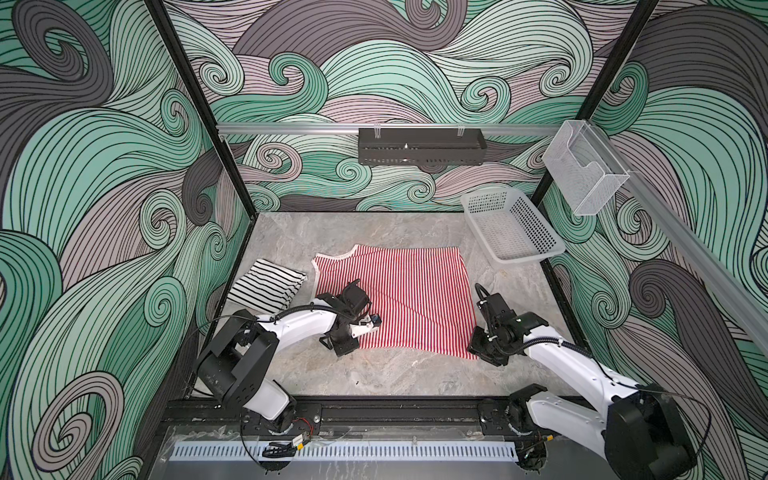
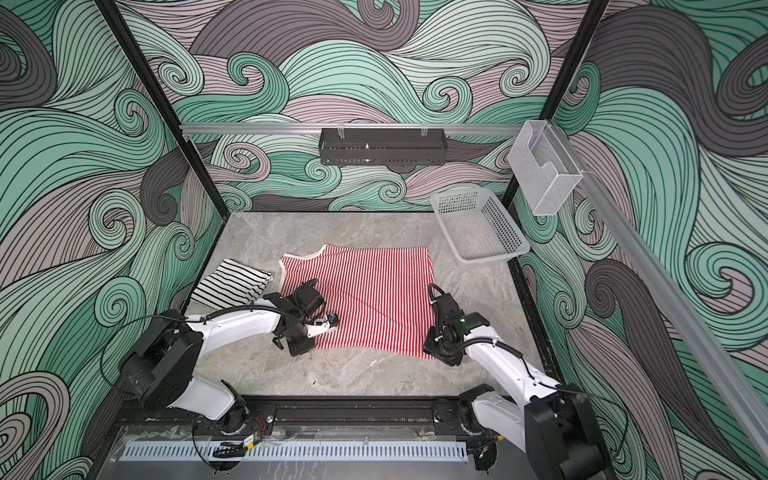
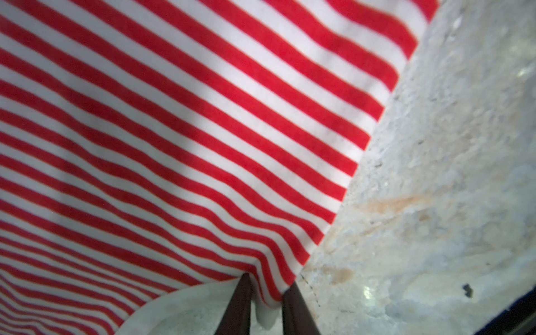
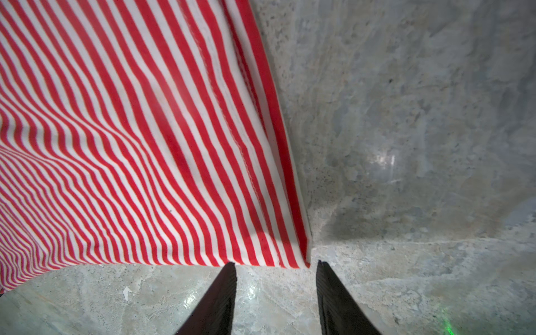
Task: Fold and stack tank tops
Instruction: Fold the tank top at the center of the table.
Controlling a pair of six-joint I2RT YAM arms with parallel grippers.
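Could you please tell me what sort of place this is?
Probably a robot lab cell: left arm and right arm on one rail, wave-printed walls boxing in a marble-look table, a red-and-white tank top spread out.

Overhead pair; wrists seemingly near tank top [image 1: 407,286]

Arms, two: left arm [image 1: 299,324], right arm [image 1: 573,365]. Grippers, two: left gripper [image 3: 269,280], right gripper [image 4: 275,264], two dark fingers [image 4: 220,298] each. Tank tops, two: red-and-white top [image 1: 415,282] at both pairs of fingers; black-and-white top [image 1: 266,284] well apart from them. White basket [image 1: 536,228], one, farther off. Black rack [image 1: 419,145], one. Clear holder [image 1: 582,174], one.
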